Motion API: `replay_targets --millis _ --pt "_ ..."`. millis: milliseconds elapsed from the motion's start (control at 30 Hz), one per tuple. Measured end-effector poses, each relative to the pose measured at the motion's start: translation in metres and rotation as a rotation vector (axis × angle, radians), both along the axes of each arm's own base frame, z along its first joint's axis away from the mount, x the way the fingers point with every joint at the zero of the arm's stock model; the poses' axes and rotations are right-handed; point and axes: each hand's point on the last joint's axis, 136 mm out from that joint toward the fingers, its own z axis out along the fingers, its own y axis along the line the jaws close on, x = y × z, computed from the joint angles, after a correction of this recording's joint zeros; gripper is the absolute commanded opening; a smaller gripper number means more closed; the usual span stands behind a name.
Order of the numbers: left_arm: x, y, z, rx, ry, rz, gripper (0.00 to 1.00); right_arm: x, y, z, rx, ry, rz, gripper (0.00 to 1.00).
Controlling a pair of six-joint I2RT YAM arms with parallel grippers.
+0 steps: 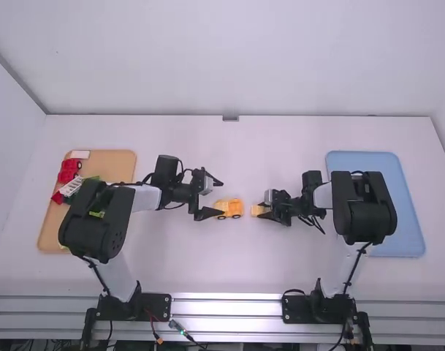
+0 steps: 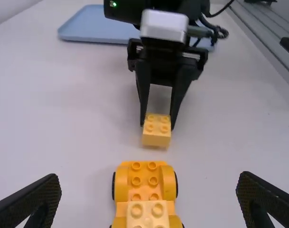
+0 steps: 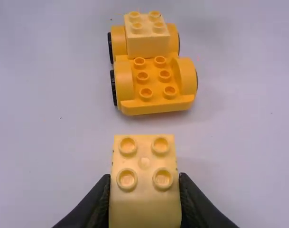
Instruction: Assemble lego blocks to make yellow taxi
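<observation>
The right jaws (image 3: 144,202) grasp the pale yellow square block (image 3: 144,164); poor alignment (studs are small) could tilt it. The left jaws (image 2: 149,199) are released.

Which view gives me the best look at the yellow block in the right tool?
The right wrist view: the block is largest there, four top studs plain between the right tool's fingers. The left wrist view shows it smaller, from the opposite side, studs up; in the high view it is a small yellow patch.
</observation>
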Motion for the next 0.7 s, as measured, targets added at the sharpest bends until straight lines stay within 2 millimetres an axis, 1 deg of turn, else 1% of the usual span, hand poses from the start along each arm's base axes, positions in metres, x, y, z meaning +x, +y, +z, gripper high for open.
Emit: replay_targets --millis 133,267,367,467,500,567,700 --pt "-0.004 0.0 -0.014 -0.001 -0.006 -0.003 0.99 0.009 -0.001 0.006 0.016 0.03 -0.031 0.25" --pt "-0.003 -0.002 -0.026 0.002 -0.001 -0.003 0.99 0.015 0.004 0.013 0.02 0.074 -0.029 0.24" --pt "-0.003 -0.005 -0.033 0.009 0.007 -0.003 0.99 0.015 0.012 0.017 0.02 0.087 -0.005 0.24" --pt "-0.007 -0.012 -0.046 0.029 0.026 -0.01 0.99 0.012 0.024 0.023 0.019 0.105 0.036 0.22" --pt "-0.007 -0.012 -0.047 0.031 0.027 -0.011 0.99 0.012 0.024 0.023 0.019 0.105 0.038 0.22" --pt "-0.012 -0.019 -0.055 0.058 0.037 -0.019 0.99 0.011 0.032 0.027 0.017 0.101 0.069 0.22" --pt "-0.013 -0.03 -0.061 0.099 0.021 -0.025 0.99 0.008 0.039 0.031 0.015 0.102 0.099 0.2"
